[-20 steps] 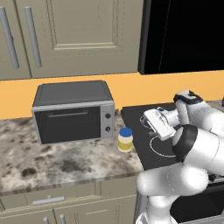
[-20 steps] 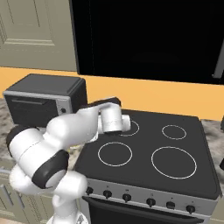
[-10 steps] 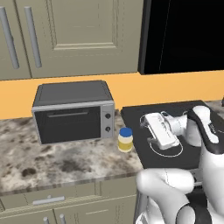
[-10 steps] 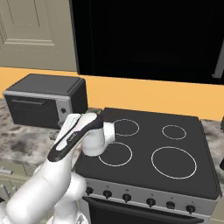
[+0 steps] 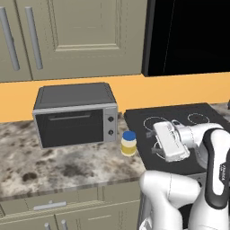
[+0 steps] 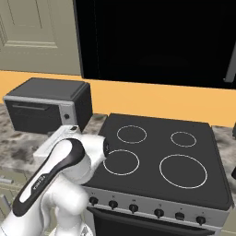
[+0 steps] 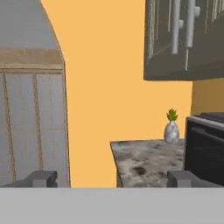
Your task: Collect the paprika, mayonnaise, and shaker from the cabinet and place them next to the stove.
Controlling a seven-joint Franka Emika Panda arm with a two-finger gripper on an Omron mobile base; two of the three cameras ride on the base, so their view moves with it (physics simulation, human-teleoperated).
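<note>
Kitchen counter, items listed left to right relative to the stove (image 5: 179, 134).

- Cabinet (image 5: 67, 38): beige-olive wall unit, up and to the left of the stove; doors closed, long grey bar handles at its left doors.
- Microwave (image 5: 74, 114): black box with steel front, on the marble counter (image 5: 54, 166) left of the stove, against the orange wall.
- Mayonnaise (image 5: 129, 143): pale cream jar with blue lid, upright on the counter, just beside the stove's left edge and right of the microwave's front corner. Nothing touches it.
- Gripper (image 7: 112, 178): on the white arm above the stove's front left part; in the hand view its two dark fingertips (image 7: 42, 178) stand wide apart with nothing between them, looking sideways along the counter.
- Stove: black glass top with four white rings, row of black knobs on the steel front in the right base view.
- Small vase with green plant (image 7: 172, 127): far down the counter beyond the microwave, in the hand view.
</note>
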